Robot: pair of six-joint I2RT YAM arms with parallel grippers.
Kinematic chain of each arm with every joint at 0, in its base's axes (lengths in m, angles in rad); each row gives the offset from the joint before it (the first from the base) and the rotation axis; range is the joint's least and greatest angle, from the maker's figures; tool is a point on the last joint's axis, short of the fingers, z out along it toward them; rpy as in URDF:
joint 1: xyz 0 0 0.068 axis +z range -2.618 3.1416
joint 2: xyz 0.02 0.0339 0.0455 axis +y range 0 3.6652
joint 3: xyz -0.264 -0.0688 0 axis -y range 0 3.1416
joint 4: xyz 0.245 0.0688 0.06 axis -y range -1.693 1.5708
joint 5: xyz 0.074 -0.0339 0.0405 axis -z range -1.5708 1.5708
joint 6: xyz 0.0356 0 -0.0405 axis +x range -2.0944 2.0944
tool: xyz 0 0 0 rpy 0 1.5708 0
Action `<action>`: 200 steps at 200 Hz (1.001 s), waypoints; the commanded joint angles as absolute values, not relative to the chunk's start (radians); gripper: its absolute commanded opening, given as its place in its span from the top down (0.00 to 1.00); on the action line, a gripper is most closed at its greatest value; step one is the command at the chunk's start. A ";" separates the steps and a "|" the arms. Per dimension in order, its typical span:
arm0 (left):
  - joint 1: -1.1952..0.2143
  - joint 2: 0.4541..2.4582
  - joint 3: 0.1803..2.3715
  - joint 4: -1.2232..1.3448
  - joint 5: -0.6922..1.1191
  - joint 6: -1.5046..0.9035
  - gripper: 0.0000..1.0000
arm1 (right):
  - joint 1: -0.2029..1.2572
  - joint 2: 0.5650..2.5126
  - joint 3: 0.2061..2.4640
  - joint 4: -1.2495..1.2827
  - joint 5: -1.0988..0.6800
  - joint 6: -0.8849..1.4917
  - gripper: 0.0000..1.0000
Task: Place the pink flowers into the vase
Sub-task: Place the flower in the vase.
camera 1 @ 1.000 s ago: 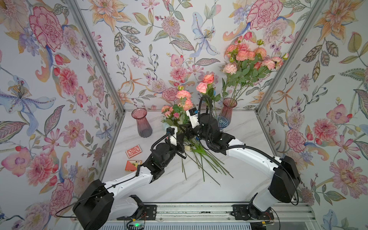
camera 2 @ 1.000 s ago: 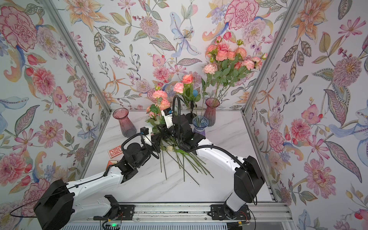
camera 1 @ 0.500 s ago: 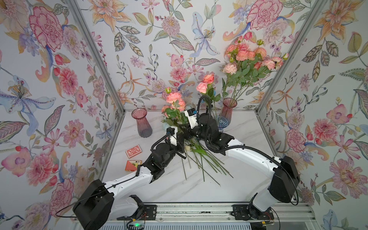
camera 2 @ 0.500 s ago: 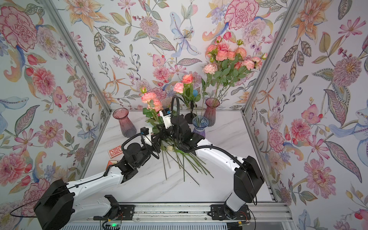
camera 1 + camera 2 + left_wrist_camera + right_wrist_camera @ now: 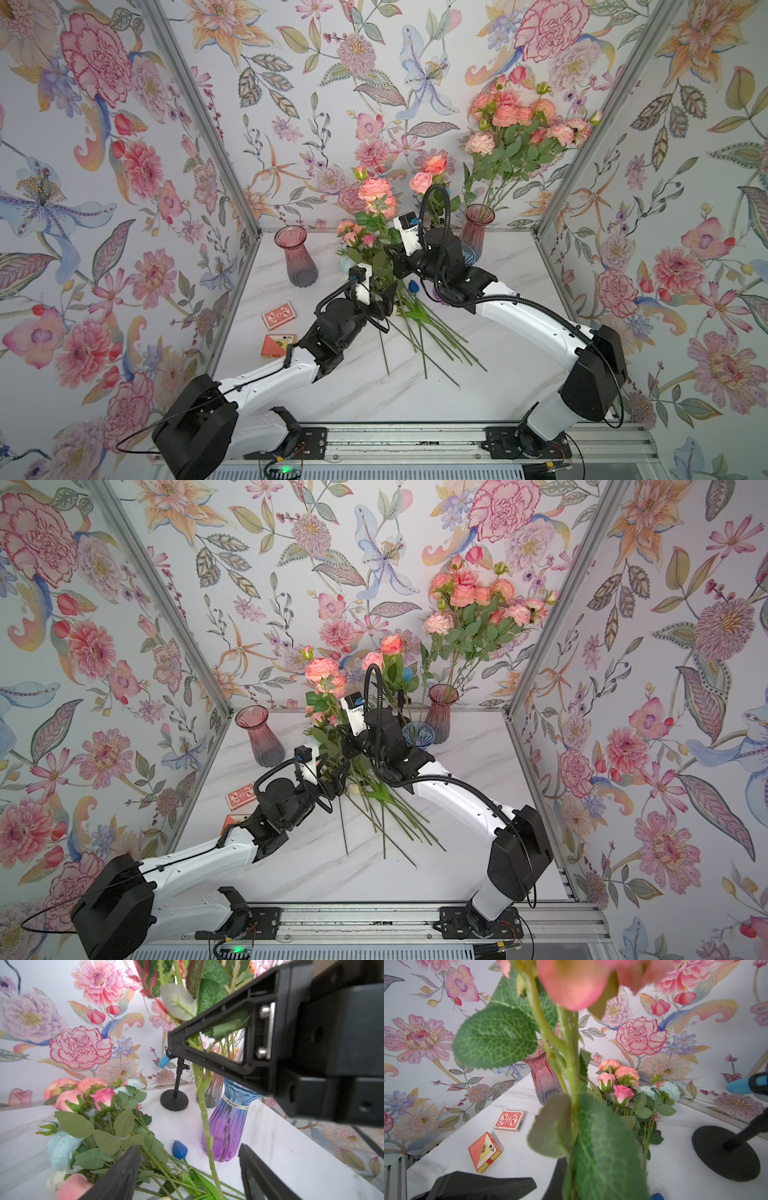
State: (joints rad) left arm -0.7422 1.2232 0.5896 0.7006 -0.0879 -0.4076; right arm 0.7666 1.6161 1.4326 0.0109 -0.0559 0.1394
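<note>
The right gripper (image 5: 394, 259) is closed on the stem of one held pink flower (image 5: 204, 1118), gripped about mid-length, with the bloom raised above the arm and the lower stem hanging toward the table. The left gripper (image 5: 189, 1148) stands wide open and holds nothing; the hanging stem passes between its jaws without contact. The remaining pink flowers (image 5: 83, 1088) lie in a pile on the table (image 5: 498, 374), mixed with pale-blue blooms. A further pink bunch (image 5: 511, 120) already stands in the far pink vase (image 5: 478, 224), which is judged to be the target. An empty pink vase (image 5: 297, 257) is well apart on the other side. Hazards: a single-point grip allows the long stem to pivot, so its end may miss the vase mouth. Leaves may snag on the open left jaws during lift-off. The stem end appears to reach into the pile, though this is not clear; if so, neighbouring stems could be dragged. The right arm is just beside the blue-purple vase (image 5: 226, 1130) and could tip it.
</note>
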 commanded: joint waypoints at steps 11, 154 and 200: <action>-0.751 1.238 0.623 0.693 -0.093 -0.394 0.00 | 0.760 1.541 1.466 -0.003 -0.077 0.011 1.00; -0.750 1.259 0.629 0.687 -0.095 -0.391 0.00 | 0.408 1.210 1.367 0.127 -0.136 -0.001 1.00; -0.750 1.260 0.632 0.681 -0.096 -0.387 0.00 | 0.268 1.258 1.353 0.277 -0.204 0.156 1.00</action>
State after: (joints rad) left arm -0.7429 1.2549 0.6029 0.6891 -0.0864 -0.4065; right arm 0.3241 1.2285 1.3659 0.1429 -0.1341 0.0334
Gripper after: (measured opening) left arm 0.998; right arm 0.071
